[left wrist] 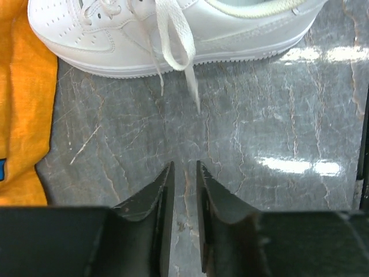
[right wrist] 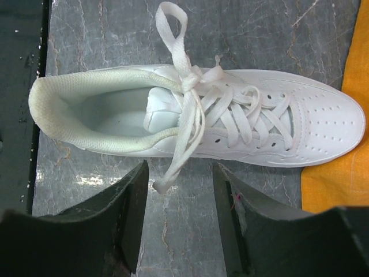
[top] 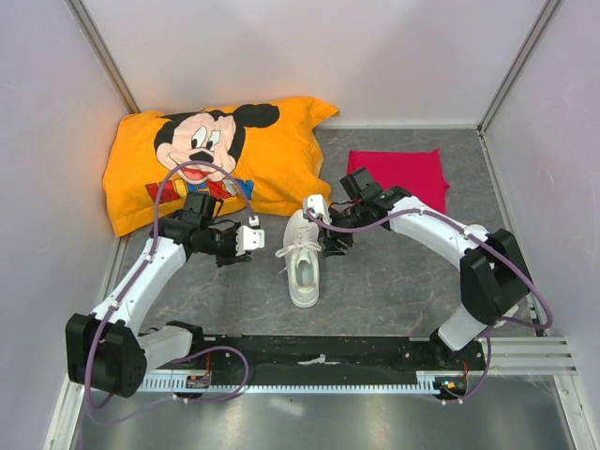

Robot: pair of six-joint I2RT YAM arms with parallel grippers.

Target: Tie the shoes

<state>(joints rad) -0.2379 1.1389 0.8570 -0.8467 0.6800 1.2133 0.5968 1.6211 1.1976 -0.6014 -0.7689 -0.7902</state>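
Observation:
One white shoe (top: pixel 302 258) lies on the grey table, toe toward the orange pillow (top: pixel 216 159). Its laces are tied in a knot (right wrist: pixel 193 78), with one loop (right wrist: pixel 173 29) lying off the far side. A second lace loop (right wrist: pixel 173 156) hangs over the near side, its end between the tips of my right gripper (right wrist: pixel 180 167). That gripper is open and not touching the lace. My left gripper (left wrist: pixel 184 167) is a little left of the shoe (left wrist: pixel 173 34), its jaws parted by a narrow gap with only table between them. A lace loop (left wrist: pixel 176 43) droops over the shoe's side ahead of it.
A large orange cartoon pillow (left wrist: pixel 23 115) fills the back left and touches the shoe's toe (right wrist: pixel 340 173). A red cloth (top: pixel 398 176) lies at the back right. White walls close in the table on three sides. A black rail (top: pixel 319 352) runs along the near edge.

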